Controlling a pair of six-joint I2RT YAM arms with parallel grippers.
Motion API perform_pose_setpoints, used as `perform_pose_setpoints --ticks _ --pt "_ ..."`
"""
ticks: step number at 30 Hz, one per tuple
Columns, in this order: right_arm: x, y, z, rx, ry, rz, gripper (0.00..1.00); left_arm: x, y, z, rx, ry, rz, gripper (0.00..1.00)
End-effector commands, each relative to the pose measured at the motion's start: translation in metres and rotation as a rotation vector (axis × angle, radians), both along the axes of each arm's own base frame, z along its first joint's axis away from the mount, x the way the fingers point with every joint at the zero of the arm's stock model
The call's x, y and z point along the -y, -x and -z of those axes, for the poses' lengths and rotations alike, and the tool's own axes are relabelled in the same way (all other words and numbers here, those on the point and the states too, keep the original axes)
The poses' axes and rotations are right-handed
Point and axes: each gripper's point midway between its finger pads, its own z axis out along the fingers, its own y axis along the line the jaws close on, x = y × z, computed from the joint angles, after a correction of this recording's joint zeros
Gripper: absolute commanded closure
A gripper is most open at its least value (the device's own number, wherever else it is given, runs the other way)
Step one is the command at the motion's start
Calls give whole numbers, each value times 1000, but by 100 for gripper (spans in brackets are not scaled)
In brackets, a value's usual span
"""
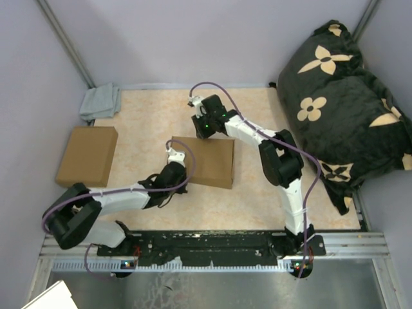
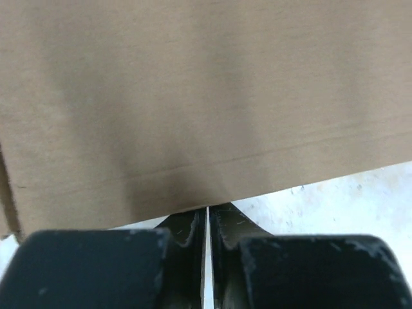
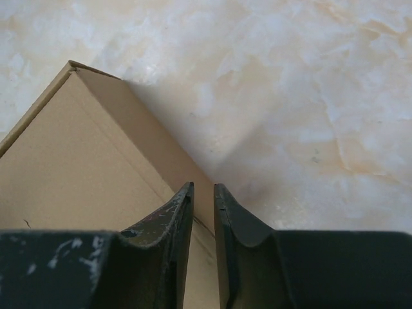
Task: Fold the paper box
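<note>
Lying flat on desk (image 1: 257, 199), paper box (image 1: 212, 162); left pincer (image 2: 207, 215) at its left edge, almost pressed together; right pincer (image 3: 203, 190) at far edge, slightly spread

We look down from high behind the near edge over the whole table (image 1: 148, 109). Both wrist views sit close to the paper box (image 1: 212, 164), shared by all: left faces its side, right a corner.

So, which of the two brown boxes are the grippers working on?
The centre box, between the left gripper and right gripper; the other box lies alone far left.
</note>
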Motion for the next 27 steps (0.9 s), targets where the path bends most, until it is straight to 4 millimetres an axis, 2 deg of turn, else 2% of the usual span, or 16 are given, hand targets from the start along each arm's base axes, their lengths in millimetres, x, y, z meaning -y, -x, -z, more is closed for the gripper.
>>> perform_pose_setpoints --ticks 1,5,8,11,12,13,16,19,20,21,24,27 --pt "-19 42 17 -170 6 -9 77 17 -5 -49 79 159 5 88" --pt "-8 4 -18 -84 -82 95 76 16 2 -64 99 191 35 83" --pt "8 -18 -55 -5 -113 167 69 22 0 -77 107 212 55 81" --pt "35 -28 -88 68 -114 258 47 20 -1 -86 109 221 30 79" --pt "47 -28 -103 93 -123 294 41 16 -2 -92 126 228 7 77" --pt "59 -27 -110 108 -125 329 33 8 -5 -96 141 229 -41 72" --pt "91 -13 -122 136 -166 415 22 -19 -18 -114 237 209 -181 53" --pt "115 16 -124 143 -213 477 17 -41 -34 -130 305 171 -276 36" --pt "118 28 -119 127 -230 480 17 -47 -41 -131 302 156 -297 32" --pt "119 44 -102 85 -241 462 17 -50 -50 -131 282 153 -306 30" --pt "117 84 -72 -32 -279 414 17 -67 -75 -112 176 137 -347 30" --pt "121 110 -51 -86 -303 413 18 -78 -90 -100 155 90 -383 29"
